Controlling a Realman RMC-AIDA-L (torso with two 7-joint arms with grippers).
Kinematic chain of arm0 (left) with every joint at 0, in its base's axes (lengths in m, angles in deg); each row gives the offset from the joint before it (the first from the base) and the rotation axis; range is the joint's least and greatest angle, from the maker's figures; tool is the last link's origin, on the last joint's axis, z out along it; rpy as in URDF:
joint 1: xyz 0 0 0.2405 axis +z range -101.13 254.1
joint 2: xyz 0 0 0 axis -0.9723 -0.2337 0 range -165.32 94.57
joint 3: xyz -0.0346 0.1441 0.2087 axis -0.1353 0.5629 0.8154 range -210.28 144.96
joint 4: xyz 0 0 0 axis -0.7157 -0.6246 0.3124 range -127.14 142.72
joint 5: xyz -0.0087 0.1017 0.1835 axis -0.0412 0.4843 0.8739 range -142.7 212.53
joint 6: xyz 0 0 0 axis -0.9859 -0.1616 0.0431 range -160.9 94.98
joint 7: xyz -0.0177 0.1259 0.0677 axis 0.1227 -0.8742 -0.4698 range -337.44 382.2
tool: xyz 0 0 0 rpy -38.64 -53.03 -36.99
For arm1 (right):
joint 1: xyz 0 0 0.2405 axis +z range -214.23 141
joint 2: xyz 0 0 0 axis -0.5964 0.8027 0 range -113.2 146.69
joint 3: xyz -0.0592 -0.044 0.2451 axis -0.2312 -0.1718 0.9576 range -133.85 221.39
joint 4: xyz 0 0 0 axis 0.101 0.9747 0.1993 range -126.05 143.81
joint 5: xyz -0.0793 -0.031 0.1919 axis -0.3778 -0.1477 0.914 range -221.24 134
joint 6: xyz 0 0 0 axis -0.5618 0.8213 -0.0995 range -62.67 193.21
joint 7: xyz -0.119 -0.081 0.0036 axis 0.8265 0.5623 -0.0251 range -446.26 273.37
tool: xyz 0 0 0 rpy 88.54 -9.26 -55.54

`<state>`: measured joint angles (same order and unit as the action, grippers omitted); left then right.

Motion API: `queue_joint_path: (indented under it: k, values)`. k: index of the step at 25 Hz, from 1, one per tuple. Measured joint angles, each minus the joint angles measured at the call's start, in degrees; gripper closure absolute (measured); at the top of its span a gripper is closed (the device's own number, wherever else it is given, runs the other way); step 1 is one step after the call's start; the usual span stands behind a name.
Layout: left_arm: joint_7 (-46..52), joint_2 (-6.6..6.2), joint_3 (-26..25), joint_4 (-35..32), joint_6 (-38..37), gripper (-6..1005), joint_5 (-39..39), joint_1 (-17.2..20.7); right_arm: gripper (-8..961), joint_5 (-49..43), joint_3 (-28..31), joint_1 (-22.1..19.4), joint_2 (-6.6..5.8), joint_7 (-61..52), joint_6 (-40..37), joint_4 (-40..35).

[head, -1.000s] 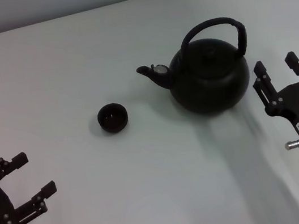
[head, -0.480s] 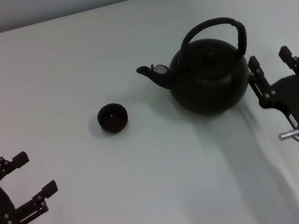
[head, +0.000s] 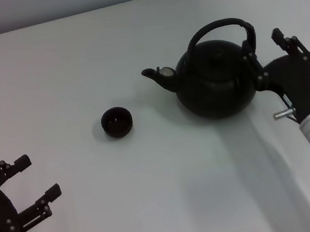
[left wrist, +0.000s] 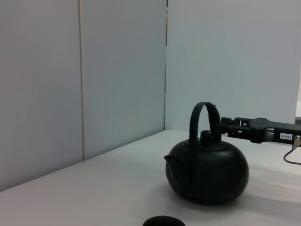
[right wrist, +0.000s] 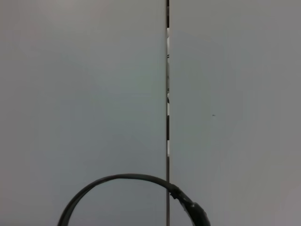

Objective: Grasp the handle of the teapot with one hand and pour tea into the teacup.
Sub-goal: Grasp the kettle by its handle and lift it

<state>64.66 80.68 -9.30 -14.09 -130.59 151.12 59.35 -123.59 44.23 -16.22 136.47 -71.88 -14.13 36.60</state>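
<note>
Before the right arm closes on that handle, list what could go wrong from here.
1. The right gripper is open beside the teapot, near where the handle meets the body; one finger could nudge the pot instead of straddling the handle.
2. A grip low on that side may let the pot swing when lifted.
3. The teacup is tiny and stands apart from the spout, so tea could miss it.
</note>
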Motion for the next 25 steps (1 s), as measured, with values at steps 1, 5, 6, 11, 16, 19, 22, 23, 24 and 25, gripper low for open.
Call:
queue_joint_path:
  k: [1, 5, 6, 11, 16, 19, 22, 23, 24, 25]
  values:
    - [0.0, 0.0, 0.0, 0.0, 0.0, 187, 0.0, 0.0, 471, 0.0, 0.37, 0.4, 0.0, -0.19, 0.54, -0.26]
    - [0.03, 0.09, -0.32, -0.02, 0.01, 187, -0.51, 0.0, 473, 0.0, 1.13, 1.56, -0.02, -1.02, 1.88, -1.02]
    - [0.03, 0.09, -0.32, -0.02, 0.01, 187, -0.51, 0.0, 474, -0.04, 1.13, 1.71, -0.04, -1.25, 2.0, -1.19]
    - [0.33, 0.43, -0.6, 0.03, 0.01, 187, -1.0, -0.25, 476, -0.33, 1.13, 2.07, -0.11, -1.64, 2.39, -1.62]
    - [0.42, 0.56, -0.61, 0.06, 0.06, 187, -1.18, -0.27, 479, -0.46, 0.58, 2.18, -0.15, -2.35, 2.49, -2.06]
    - [0.46, 0.65, -0.6, 0.08, 0.1, 186, -1.18, -0.27, 480, -0.73, 0.38, 2.24, -0.22, -3.39, 2.57, -2.13]
    - [0.52, 0.91, -0.6, -0.21, 0.09, 186, -1.24, -0.15, 600, -1.88, 0.34, 2.28, -0.24, -3.7, 2.69, -2.48]
    - [0.52, 0.91, -0.6, -0.21, 0.09, 186, -1.24, -0.15, 720, -2.14, 0.34, 2.28, -0.24, -3.75, 2.71, -2.62]
    - [0.52, 0.93, -0.6, -0.22, 0.05, 186, -1.25, -0.14, 732, -2.2, 0.33, 2.29, -0.22, -3.79, 2.72, -2.7]
    - [0.52, 0.93, -0.6, -0.22, 0.05, 186, -1.25, -0.14, 743, -2.2, 0.33, 2.29, -0.22, -3.79, 2.72, -2.7]
